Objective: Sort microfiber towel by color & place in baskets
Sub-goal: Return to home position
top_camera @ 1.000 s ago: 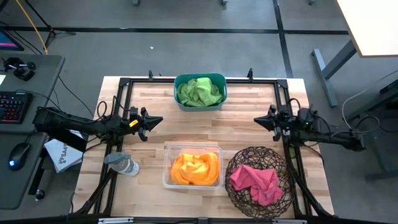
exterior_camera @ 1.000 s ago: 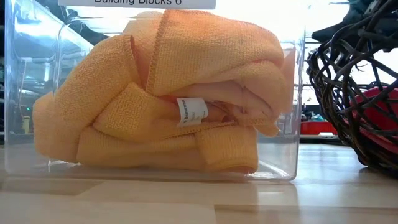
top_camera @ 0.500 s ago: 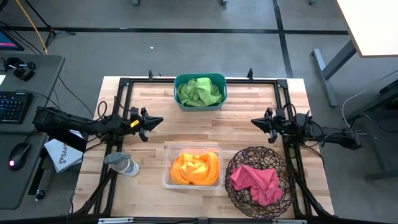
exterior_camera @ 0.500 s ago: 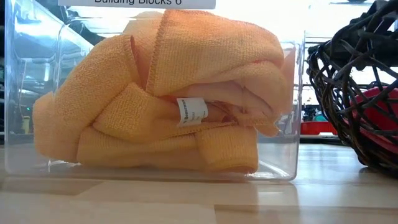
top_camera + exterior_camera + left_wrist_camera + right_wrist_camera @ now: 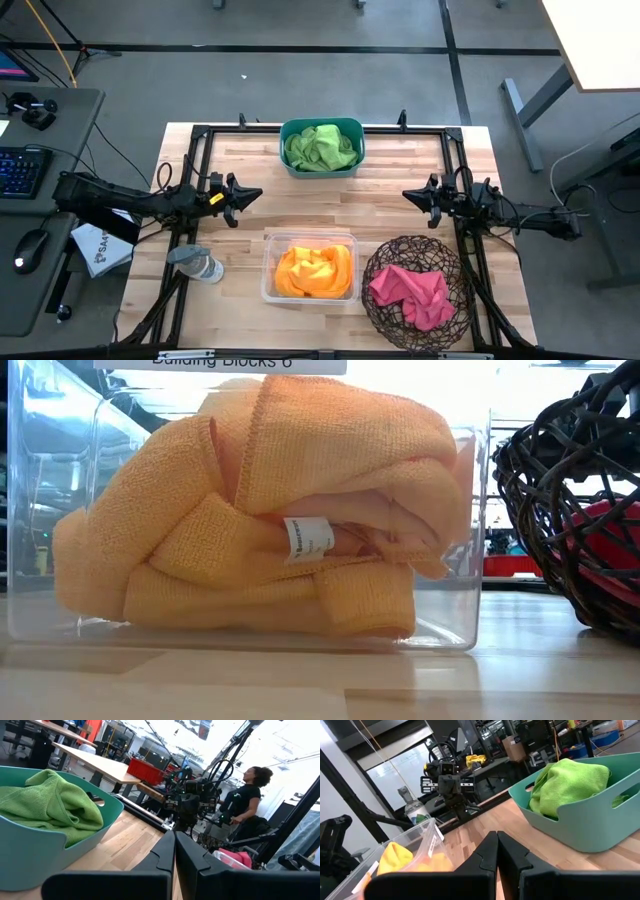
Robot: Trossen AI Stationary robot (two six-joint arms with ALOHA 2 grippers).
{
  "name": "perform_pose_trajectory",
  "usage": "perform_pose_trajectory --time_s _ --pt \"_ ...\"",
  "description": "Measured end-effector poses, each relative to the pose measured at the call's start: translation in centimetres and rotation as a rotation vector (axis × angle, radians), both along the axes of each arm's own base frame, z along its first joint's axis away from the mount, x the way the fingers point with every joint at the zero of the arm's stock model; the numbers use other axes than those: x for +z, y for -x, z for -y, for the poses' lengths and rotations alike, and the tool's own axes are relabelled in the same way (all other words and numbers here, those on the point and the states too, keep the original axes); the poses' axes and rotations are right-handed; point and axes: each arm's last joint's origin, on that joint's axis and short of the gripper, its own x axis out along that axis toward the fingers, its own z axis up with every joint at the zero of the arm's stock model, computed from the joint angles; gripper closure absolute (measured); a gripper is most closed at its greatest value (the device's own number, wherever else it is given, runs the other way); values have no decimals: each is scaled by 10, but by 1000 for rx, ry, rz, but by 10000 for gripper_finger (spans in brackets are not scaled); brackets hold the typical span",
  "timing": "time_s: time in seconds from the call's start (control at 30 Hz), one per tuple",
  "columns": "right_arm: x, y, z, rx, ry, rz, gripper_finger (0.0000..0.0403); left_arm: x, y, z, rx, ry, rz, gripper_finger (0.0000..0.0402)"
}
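Lime green towels lie in the teal tub at the table's far middle. Yellow-orange towels fill the clear bin at the near middle; they also show in the low view. Pink towels lie in the round dark wire basket at the near right. My left gripper is shut and empty at the table's left side. My right gripper is shut and empty at the table's right side, above the basket's far edge.
A clear plastic bottle stands at the near left. A white printed sheet lies off the table's left edge. A dark frame runs around the table. A person stands in the room beyond the table's right side.
My right gripper has moved a little toward the table's left edge, staying shut. The towels and containers have kept still.
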Motion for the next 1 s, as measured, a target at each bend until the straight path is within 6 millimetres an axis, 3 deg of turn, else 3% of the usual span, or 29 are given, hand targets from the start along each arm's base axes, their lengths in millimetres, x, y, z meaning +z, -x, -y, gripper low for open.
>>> perform_pose_trajectory --time_s 0.6,1.0 --pt "0 0 0 2 0 -1 402 0 1 0 0 0 -8 401" --pt "0 0 0 2 0 -2 402 7 29 -3 9 -38 47 401"
